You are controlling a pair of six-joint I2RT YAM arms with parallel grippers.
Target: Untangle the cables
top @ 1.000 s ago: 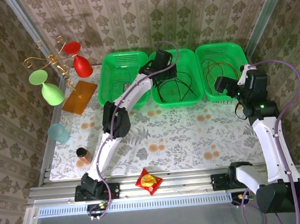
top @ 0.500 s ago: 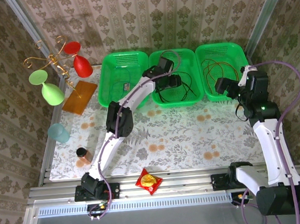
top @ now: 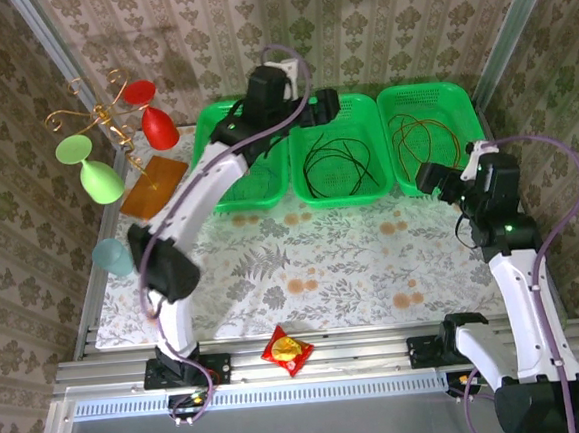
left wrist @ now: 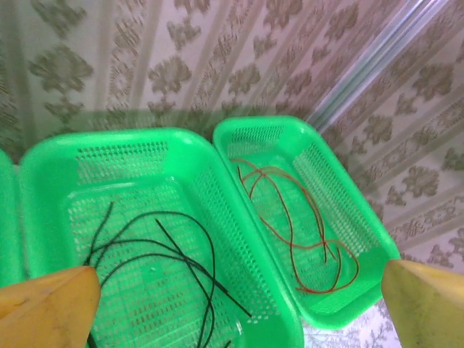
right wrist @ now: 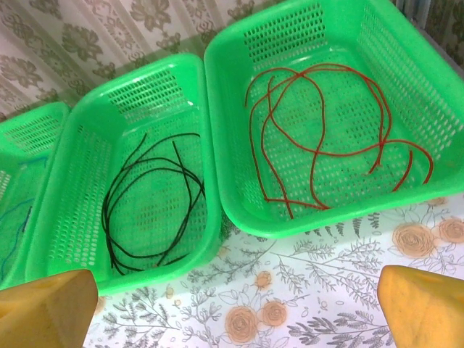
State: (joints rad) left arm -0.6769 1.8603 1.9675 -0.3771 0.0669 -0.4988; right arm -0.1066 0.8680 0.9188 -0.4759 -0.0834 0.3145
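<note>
Black cables (top: 335, 163) lie loosely coiled in the middle green basket (top: 340, 194); they also appear in the wrist views (left wrist: 159, 246) (right wrist: 148, 206). Red and brown-orange cables (top: 426, 141) (left wrist: 297, 232) (right wrist: 326, 145) lie in the right basket (top: 438, 187). A blue-green cable (right wrist: 18, 225) lies in the left basket (top: 217, 187). My left gripper (top: 326, 103) (left wrist: 239, 319) hangs open high above the back of the middle basket, holding nothing. My right gripper (top: 435, 178) (right wrist: 232, 312) is open over the tablecloth just in front of the right basket, also holding nothing.
At the left stand a red glass (top: 151, 117) and a green glass (top: 90, 167) on a gold rack, an orange-brown board (top: 154, 187), a blue cup (top: 112, 256) and a small brown can (top: 161, 299). A snack packet (top: 287, 350) lies on the front rail.
My left arm has risen out of the middle basket and swung up and back towards the wall. The black cables stay in the basket. The right arm has barely moved.
</note>
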